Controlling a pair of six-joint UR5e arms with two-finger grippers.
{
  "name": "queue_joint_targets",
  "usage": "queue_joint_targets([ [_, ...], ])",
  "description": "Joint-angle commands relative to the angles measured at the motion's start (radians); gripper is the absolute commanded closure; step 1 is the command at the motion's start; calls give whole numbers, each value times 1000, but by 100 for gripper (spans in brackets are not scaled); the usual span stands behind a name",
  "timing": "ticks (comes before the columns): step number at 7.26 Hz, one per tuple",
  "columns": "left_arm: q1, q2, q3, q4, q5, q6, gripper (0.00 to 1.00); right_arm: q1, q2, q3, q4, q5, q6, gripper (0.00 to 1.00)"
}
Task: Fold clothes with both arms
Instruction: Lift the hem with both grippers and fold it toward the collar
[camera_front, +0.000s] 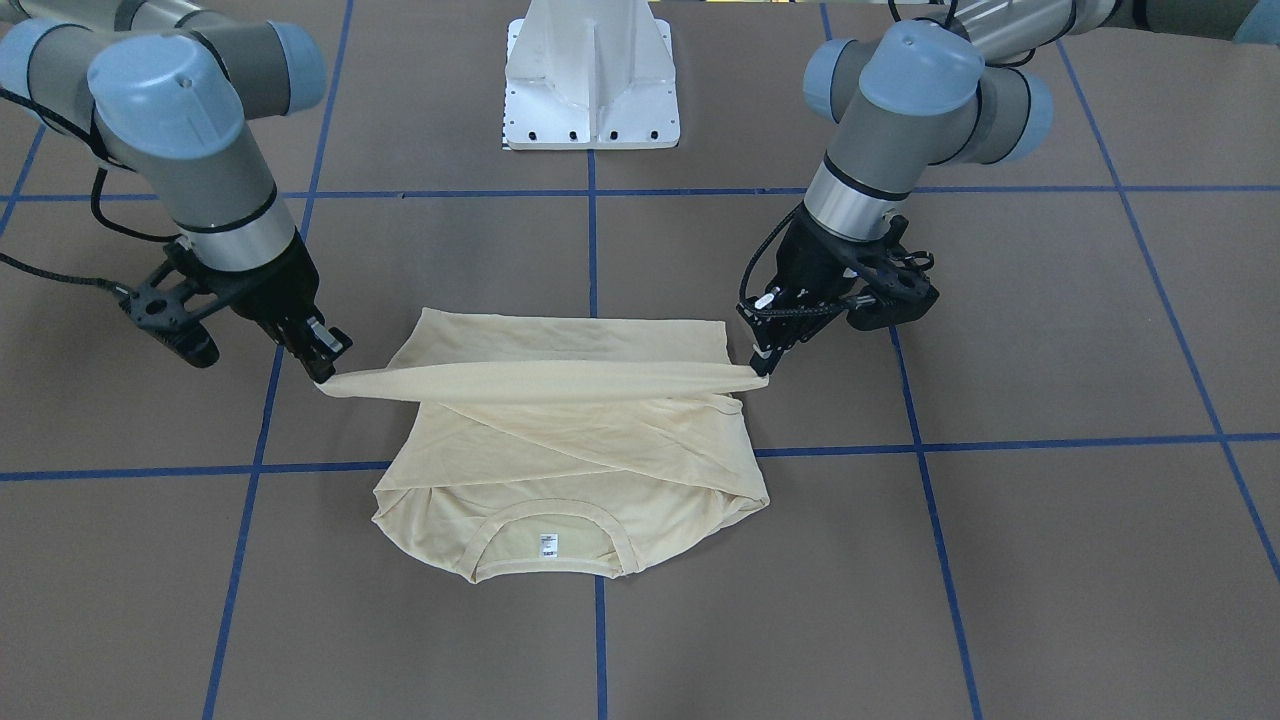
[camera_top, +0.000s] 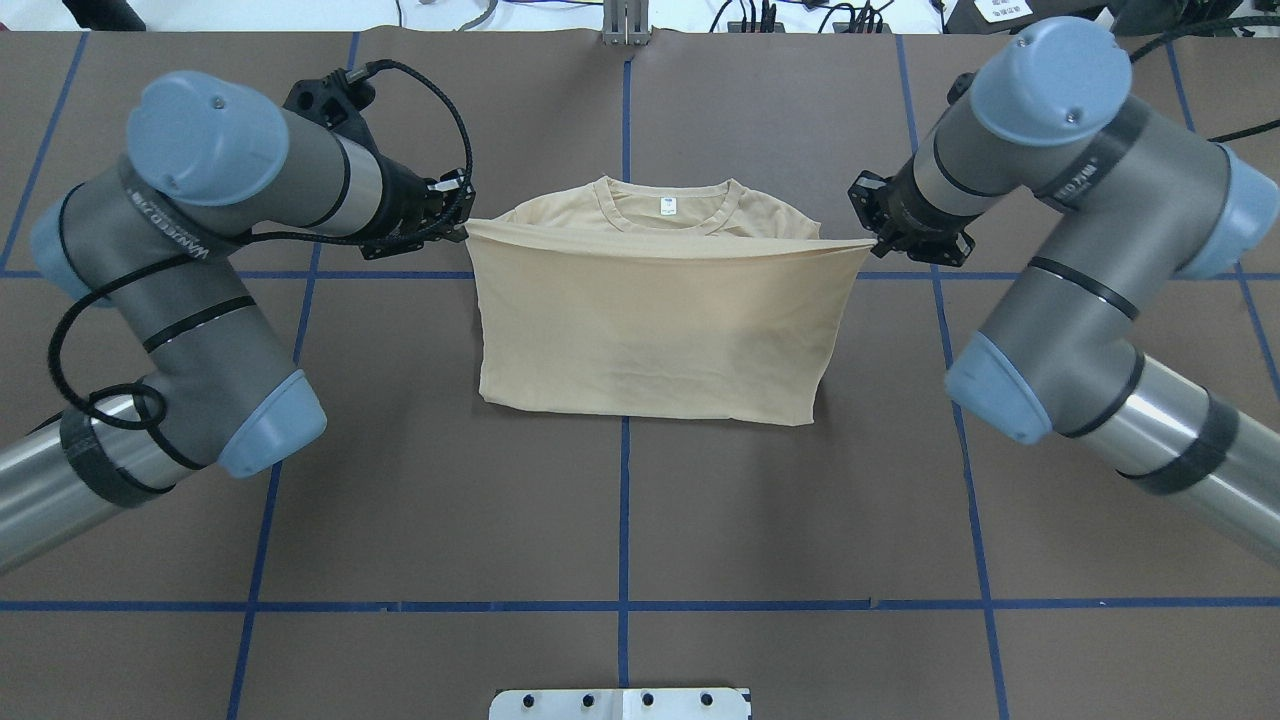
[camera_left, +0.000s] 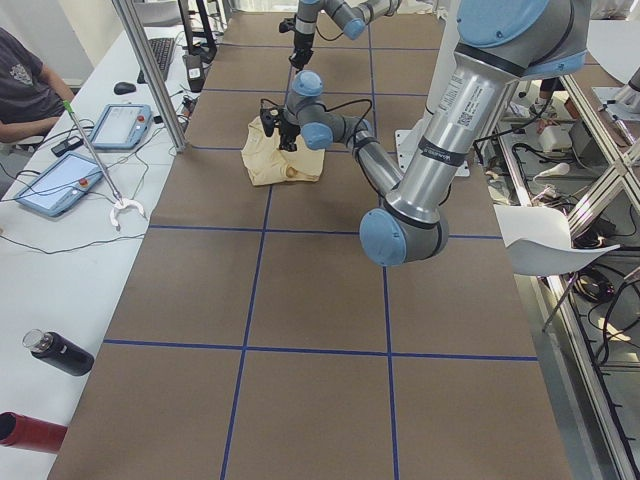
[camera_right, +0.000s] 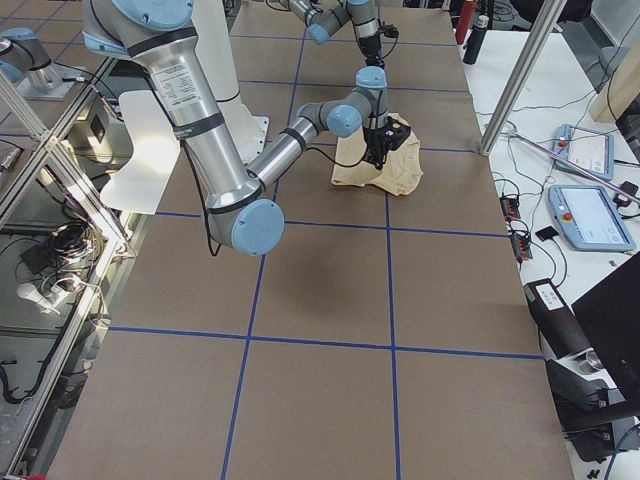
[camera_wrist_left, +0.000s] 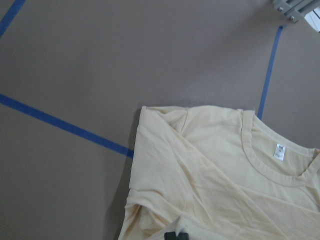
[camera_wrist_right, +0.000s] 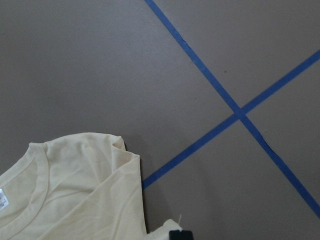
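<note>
Nearest: left arm (camera_top: 190, 300) and right arm (camera_top: 1080, 260), reaching in from either side. Under them, brown table (camera_top: 640, 500) with blue tape lines. Cream shirt (camera_top: 650, 330) at table middle, between arms, sleeves tucked in, neck end away from robot, lower half doubled over and raised. Left gripper (camera_top: 462, 228) pinched closed on one corner of raised edge; right gripper (camera_top: 872, 240) likewise on other corner. Edge taut between them, above body. Looks like hem-to-neck fold. Keep both corners level and in step. Hold tension even: no sag, no overpull. Aim edge parallel to neck (camera_front: 548, 511), near label (camera_front: 548, 543). Lower onto cloth before letting go; release both together.
</note>
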Motion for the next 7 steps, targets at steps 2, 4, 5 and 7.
queue_joint_targets([
  [2, -21, -84, 329, -273, 57, 1, 100, 7, 170, -379, 171, -19, -12, 100],
  [4, -19, -182, 515, -336, 92, 1, 100, 1, 192, -490, 248, -57, -12, 100],
  [5, -19, -184, 561, -390, 99, 1, 100, 1, 213, -519, 249, -57, -12, 100],
  [7, -18, -182, 576, -395, 121, 1, 100, -4, 235, -541, 251, -57, -10, 94],
])
